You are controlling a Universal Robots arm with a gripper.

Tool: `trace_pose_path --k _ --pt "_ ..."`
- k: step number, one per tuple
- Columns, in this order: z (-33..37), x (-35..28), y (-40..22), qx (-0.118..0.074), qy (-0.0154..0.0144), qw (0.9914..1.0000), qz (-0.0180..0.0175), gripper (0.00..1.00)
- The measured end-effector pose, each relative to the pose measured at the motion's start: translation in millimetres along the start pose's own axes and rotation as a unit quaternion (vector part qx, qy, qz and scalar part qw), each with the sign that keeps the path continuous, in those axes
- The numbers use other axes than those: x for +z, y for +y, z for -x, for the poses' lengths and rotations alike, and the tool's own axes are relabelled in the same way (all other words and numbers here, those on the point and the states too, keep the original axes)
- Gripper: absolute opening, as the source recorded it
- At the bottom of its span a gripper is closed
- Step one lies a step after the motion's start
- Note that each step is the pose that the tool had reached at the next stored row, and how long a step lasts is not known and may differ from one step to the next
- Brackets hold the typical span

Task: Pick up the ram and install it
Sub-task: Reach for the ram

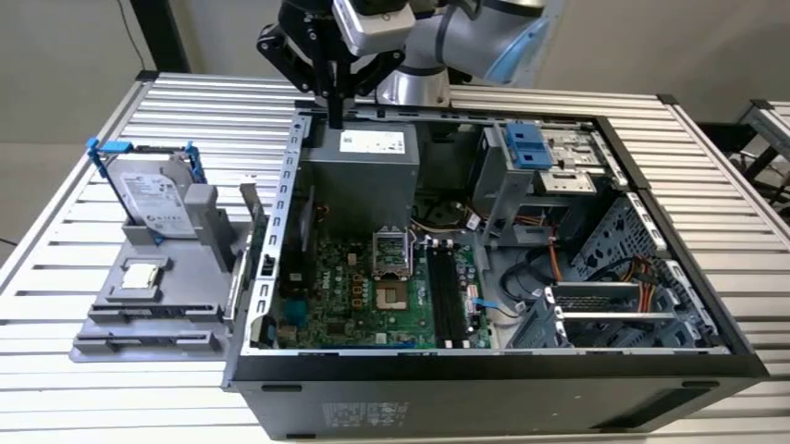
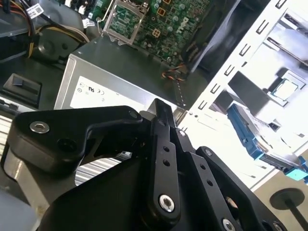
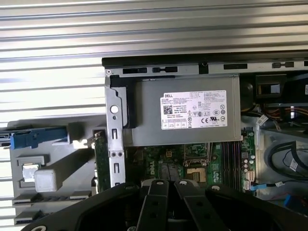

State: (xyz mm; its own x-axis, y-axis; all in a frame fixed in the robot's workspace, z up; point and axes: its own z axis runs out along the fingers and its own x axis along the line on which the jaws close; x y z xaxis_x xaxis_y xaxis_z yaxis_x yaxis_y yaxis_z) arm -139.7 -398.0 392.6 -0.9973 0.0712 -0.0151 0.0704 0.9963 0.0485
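While the end effector (image 1: 333, 118) is held above the far rim of the open computer case (image 1: 494, 388), its black fingers are seen pressed together into a single point, clenched with nothing between them. Directly beneath its tip lies the grey power supply (image 1: 364, 157) with a white label, just inside the case wall.

The ram (image 3: 100, 159) is not grasped. In the first wrist view it is seen as a thin board standing on its long edge, outside the case and just beside the case's perforated side wall. In the exterior view the ram (image 1: 251, 222) is placed lower than the end effector, toward the exterior view's left of it and nearer the camera, well apart from the fingertips. It is carried at the side of a grey holder (image 1: 148, 324) that faces the case, and the holder rests on the slatted metal surface (image 1: 62, 240).

Farther from the end effector on the same holder, a silver hard drive in a blue frame (image 1: 154, 194) is stood upright and a small square chip (image 1: 142, 275) is laid flat. Inside the case, the green motherboard (image 1: 333, 296) is seen below the end effector and nearer the camera. Its long black slots (image 1: 445, 287) appear unoccupied, on the exterior view's right of the processor socket (image 1: 391, 268).
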Motion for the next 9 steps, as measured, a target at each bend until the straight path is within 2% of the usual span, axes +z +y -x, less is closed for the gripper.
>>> trace_pose_path --k 9 --pt "-14.7 -0.3 -0.8 0.0 0.0 1.0 -0.0001 0.0"
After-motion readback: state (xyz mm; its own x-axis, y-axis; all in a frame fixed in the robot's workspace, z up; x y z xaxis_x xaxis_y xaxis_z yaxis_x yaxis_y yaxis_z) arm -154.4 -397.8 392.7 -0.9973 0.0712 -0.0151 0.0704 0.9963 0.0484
